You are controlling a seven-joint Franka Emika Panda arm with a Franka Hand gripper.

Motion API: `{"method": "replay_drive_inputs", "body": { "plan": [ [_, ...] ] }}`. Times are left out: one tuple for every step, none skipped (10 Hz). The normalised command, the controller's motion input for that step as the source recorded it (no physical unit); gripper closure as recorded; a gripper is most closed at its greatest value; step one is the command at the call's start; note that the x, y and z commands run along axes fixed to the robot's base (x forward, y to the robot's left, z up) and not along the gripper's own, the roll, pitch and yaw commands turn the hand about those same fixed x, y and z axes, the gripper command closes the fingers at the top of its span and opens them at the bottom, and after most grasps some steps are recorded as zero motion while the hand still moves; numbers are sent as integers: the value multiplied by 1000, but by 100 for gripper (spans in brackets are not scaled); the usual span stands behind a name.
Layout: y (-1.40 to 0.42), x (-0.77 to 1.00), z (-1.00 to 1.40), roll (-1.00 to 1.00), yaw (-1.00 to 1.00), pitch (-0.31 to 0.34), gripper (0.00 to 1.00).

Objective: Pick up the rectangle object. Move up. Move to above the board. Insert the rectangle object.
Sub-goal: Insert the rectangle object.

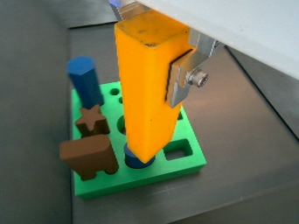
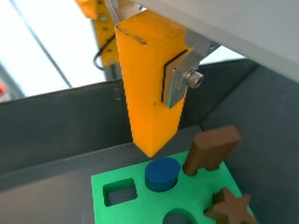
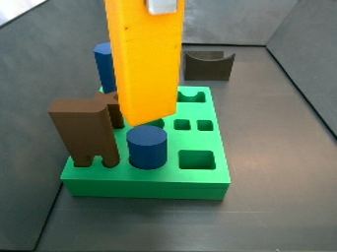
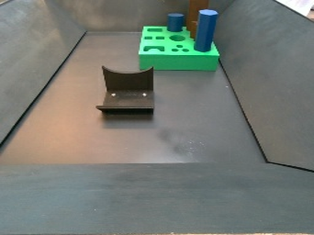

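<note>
End effector (image 1: 176,66) grips rectangle object (image 1: 149,87); fixture (image 4: 127,91) shows only sidelong.

End effector (image 1: 158,74) points down, raised, silver finger (image 1: 184,77) flat against one side of the rectangle object (image 1: 149,87), clamped on its upper part.

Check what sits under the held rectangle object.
Under the rectangle object, gripped by the end effector, is the green board with a short blue post; holes directly behind it are hidden.
</note>
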Motion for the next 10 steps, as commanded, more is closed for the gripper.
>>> {"method": "replay_drive_inputs", "body": {
  "plan": [
    [0, 186, -129, 0, -940, 0, 100],
    [0, 263, -129, 0, -869, 0, 100],
    [0, 226, -126, 0, -903, 0, 100],
    [0, 280, -94, -13, -860, 0, 100],
    [0, 494, 0, 0, -597, 0, 100],
    [-94, 77, -54, 0, 0, 0, 100],
    [0, 663, -191, -7, -423, 20, 100],
    [0, 729, -249, 0, -420, 0, 100],
    [0, 729, -266, 0, -446, 0, 100],
    [0, 640, -220, -31, -560, -17, 100]
  ]
}}
